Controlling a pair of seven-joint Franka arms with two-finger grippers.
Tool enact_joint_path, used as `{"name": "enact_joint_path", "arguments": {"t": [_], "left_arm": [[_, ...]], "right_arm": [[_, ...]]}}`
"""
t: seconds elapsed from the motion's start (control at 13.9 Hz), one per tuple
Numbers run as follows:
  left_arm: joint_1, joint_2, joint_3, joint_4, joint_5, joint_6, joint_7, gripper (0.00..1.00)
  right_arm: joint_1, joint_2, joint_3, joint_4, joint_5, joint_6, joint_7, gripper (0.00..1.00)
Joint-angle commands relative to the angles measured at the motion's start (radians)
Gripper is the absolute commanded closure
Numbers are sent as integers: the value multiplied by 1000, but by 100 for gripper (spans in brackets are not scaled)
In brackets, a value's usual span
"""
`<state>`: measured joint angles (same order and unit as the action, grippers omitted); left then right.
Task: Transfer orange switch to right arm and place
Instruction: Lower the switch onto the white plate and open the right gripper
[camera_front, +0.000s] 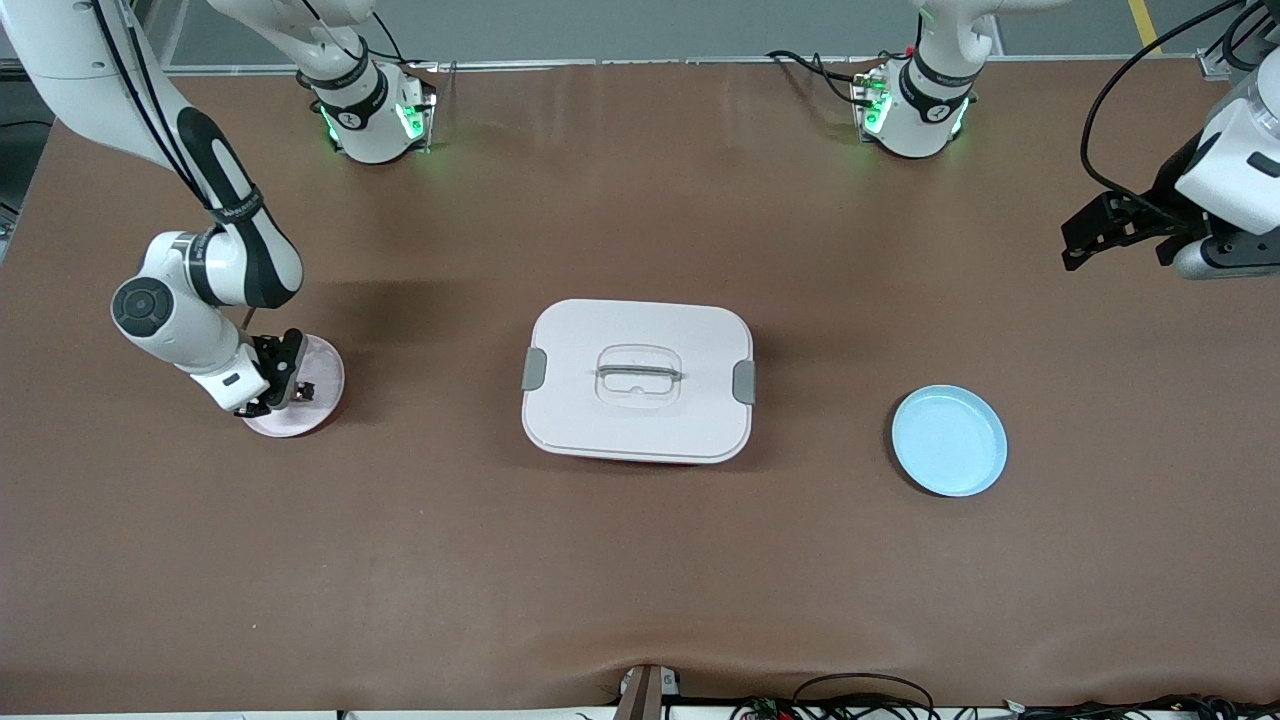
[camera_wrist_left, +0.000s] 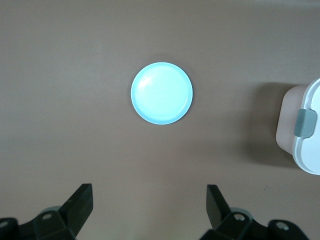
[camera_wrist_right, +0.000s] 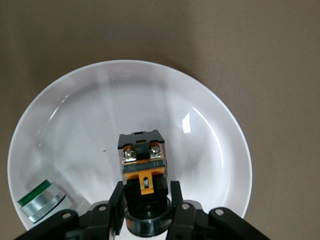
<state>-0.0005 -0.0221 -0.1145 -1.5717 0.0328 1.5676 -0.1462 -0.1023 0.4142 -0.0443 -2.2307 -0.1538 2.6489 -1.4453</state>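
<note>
The orange switch (camera_wrist_right: 142, 160), a black block with an orange band and two screws, stands between the fingers of my right gripper (camera_wrist_right: 146, 200), which is shut on it. It is held just over or on the white plate (camera_wrist_right: 100, 110) at the right arm's end of the table. In the front view my right gripper (camera_front: 283, 385) is down at this plate (camera_front: 322, 372). My left gripper (camera_front: 1085, 240) is open and empty, up in the air at the left arm's end of the table. It also shows in the left wrist view (camera_wrist_left: 150, 205).
A small silver-and-green piece (camera_wrist_right: 40, 200) lies at the white plate's rim. A white lidded box (camera_front: 638, 380) with grey clips sits mid-table. A light blue plate (camera_front: 948, 440) lies bare toward the left arm's end, and it also shows in the left wrist view (camera_wrist_left: 161, 93).
</note>
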Motion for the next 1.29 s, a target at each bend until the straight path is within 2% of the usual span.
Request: {"name": "enact_joint_path", "arguments": {"t": [0.0, 0.22, 0.36, 0.43, 0.57, 0.65, 1.01, 1.22], "left_arm": [[2, -22, 6, -11, -16, 5, 25, 0], [2, -24, 6, -11, -16, 0, 27, 0], [2, -24, 6, -11, -16, 0, 25, 0], [2, -24, 7, -11, -16, 0, 25, 0], [2, -24, 7, -11, -16, -1, 25, 0], [2, -24, 7, -11, -16, -3, 25, 0], [2, -25, 9, -11, -16, -3, 27, 0], [2, -25, 9, -11, -16, -3, 27, 0]], "right_arm": [[-24, 11, 18, 14, -10, 6, -12, 92], [-25, 12, 18, 14, -7, 6, -9, 73], [-24, 12, 18, 16, -7, 6, -4, 43], [-24, 12, 18, 16, -7, 6, -4, 22], [-24, 11, 18, 17, -7, 6, -4, 5], [-24, 11, 18, 22, -7, 3, -4, 0], [-25, 0, 20, 52, -4, -55, 3, 0], [-24, -8, 20, 86, -3, -153, 132, 0]]}}
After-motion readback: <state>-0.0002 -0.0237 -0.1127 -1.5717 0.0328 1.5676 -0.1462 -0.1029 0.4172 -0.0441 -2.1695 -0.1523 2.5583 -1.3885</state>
